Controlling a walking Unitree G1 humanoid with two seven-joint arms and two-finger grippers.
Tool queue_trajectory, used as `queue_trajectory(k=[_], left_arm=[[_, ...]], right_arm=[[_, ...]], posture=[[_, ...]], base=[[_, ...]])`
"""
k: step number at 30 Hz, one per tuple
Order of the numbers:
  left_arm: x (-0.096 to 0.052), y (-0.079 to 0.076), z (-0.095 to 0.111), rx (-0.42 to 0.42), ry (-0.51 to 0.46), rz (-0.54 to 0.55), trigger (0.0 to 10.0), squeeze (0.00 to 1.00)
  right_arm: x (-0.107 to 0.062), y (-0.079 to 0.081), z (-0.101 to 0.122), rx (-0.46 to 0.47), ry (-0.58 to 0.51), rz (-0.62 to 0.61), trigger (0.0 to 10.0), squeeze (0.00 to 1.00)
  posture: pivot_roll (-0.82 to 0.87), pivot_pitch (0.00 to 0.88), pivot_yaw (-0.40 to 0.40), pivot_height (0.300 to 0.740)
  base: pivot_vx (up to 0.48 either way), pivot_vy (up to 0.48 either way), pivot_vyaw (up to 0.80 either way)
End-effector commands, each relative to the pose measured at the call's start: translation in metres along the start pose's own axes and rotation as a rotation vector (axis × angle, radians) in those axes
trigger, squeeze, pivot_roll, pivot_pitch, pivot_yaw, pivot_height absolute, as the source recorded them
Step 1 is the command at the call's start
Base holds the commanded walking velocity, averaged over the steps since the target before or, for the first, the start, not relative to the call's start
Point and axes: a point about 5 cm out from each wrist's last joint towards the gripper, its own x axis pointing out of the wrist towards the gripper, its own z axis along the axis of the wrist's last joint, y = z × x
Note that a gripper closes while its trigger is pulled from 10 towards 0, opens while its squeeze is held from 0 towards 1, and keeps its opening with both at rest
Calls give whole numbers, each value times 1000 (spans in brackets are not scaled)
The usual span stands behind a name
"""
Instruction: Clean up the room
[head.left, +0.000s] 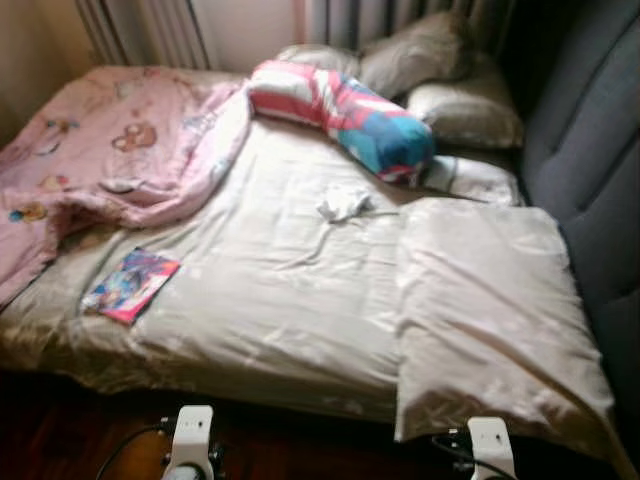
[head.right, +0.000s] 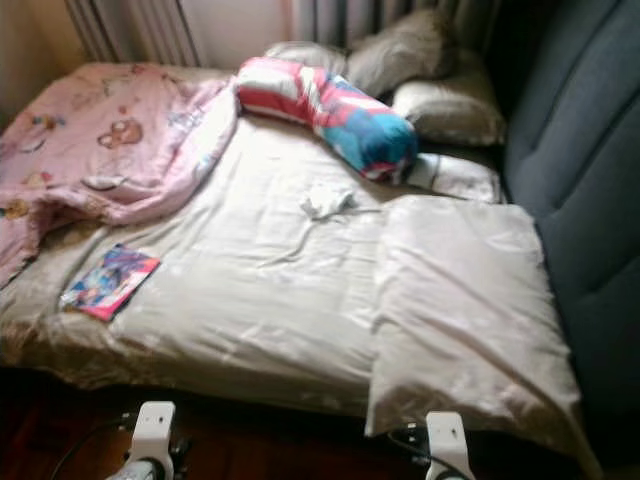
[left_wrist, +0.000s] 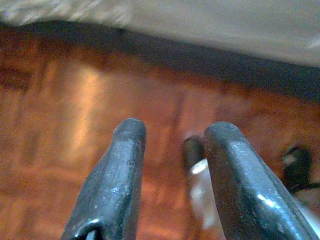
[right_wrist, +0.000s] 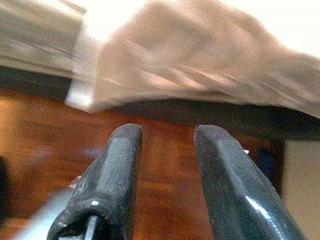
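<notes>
Large pillow (head.left: 490, 310), book (head.left: 131, 284) and bolster (head.left: 345, 112) lie on bed (head.left: 270, 310).

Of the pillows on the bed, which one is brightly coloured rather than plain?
The long bolster pillow, striped pink, white and blue, lying across the head of the bed. The other pillows, including the large front one, are plain beige.

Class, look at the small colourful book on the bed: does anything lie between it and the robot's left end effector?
Nothing visible does. The small colourful book lies alone on the cream bed sheet near the near edge; the left end effector hangs open below, over the wooden floor.
</notes>
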Motion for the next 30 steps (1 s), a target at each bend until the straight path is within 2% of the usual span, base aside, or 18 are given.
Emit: queue_trajectory(k=[1,30], left_arm=[[0,-3,-4,-4,24,-7,10000,0],[0,-1,-3,5,29,-7,10000,0]], right_arm=[[-3,-2,-10,13,37,-10,10000,0],[-1,0,-5,56,20,-35,10000,0]], posture=[[-51,100,25,740],[-52,125,34,740]], base=[[0,416,0],[0,416,0]])
